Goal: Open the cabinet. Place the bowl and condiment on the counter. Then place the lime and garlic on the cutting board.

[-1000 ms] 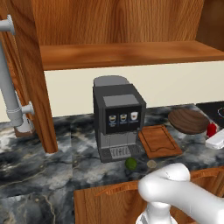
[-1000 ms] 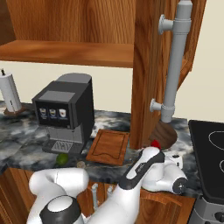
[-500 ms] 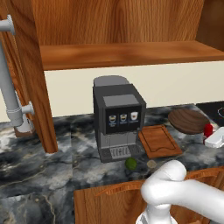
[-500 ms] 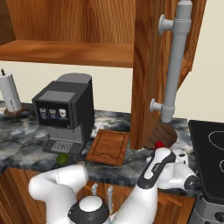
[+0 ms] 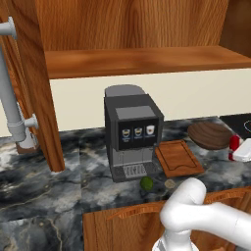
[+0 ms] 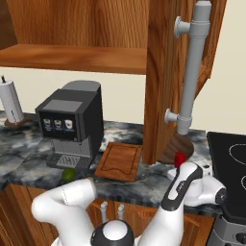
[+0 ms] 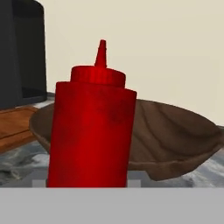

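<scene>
1. The cabinet (image 5: 137,29) is standing open; the bowl (image 5: 212,135) is resting on the counter (image 5: 44,176) to the right of the board (image 5: 178,158).
2. The bottle (image 7: 91,131) is standing upright just in front of the bowl in the hand view, very close to the camera; in the left base view it is sitting at the right edge beside the bowl, half hidden by the white hand.
3. The gripper (image 6: 191,169) is sitting right at the bottle; whether its fingers are clamping it or standing apart, I cannot tell.
4. Judging by this, the step in hand is setting down and letting go of the bottle; doing it well is meaning keeping the bottle upright, making sure its base is flat on the counter before parting the fingers, then backing straight off so the narrow top is not getting knocked into the bowl.
5. The lime (image 5: 146,183) and the garlic (image 5: 170,184) are lying on the counter just in front of the board and the coffee machine (image 5: 132,132); both are waiting to go on the board, which is lying bare.
</scene>
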### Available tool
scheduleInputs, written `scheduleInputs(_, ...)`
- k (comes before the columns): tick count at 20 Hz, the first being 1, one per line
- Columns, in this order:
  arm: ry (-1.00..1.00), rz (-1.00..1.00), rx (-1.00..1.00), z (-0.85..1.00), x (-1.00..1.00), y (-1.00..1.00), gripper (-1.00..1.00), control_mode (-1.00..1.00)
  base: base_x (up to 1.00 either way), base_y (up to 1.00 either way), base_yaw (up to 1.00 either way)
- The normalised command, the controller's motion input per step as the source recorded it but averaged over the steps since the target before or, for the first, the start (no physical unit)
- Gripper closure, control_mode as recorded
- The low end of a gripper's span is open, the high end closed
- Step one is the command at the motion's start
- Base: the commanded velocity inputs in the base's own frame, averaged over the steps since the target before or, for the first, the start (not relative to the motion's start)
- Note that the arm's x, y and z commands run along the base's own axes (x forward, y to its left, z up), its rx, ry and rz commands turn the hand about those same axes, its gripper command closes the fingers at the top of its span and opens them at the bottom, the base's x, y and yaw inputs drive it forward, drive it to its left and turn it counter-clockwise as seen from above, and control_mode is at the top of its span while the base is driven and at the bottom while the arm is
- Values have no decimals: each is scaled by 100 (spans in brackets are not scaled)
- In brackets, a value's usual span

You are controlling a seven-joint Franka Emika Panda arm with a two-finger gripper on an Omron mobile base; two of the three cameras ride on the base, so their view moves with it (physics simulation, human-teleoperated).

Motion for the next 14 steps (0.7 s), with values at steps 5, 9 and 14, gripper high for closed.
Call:
scheduleInputs(5, -14, 4, 0, -12, -35, -3, 100, -100, 0, 0, 0)
scheduleInputs(9, -12, 1, 0, -14, -24, 0, -100, -100, 0, 0, 0)
scheduleInputs(14, -9, 0, 0, -2, 0, 0, -100, -100, 0, 0, 0)
